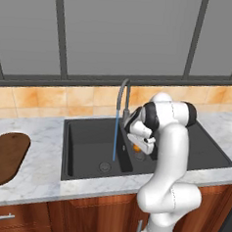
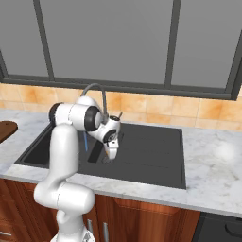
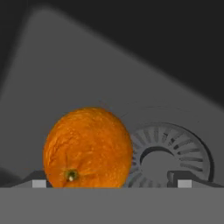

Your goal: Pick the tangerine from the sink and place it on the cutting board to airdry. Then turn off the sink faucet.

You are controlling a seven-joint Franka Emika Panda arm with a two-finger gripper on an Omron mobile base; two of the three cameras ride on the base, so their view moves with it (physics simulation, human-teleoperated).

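The tangerine point(image 3: 87, 148), round and bright orange with a small green stem mark, is seen on the floor of the black sink point(image 1: 87, 140), just beside a round drain point(image 3: 168, 157). Water is running from the grey gooseneck sink faucet point(image 1: 122, 96). The dark brown cutting board point(image 1: 4, 157) lies on the tabletop, left of the sink.

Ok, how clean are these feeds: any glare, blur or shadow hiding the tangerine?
Hand view: tangerine sharp, evenly lit, no glare, beside the drain. Left base view: tangerine a small speck behind the end effector. Right base view: soft highlight on the counter.
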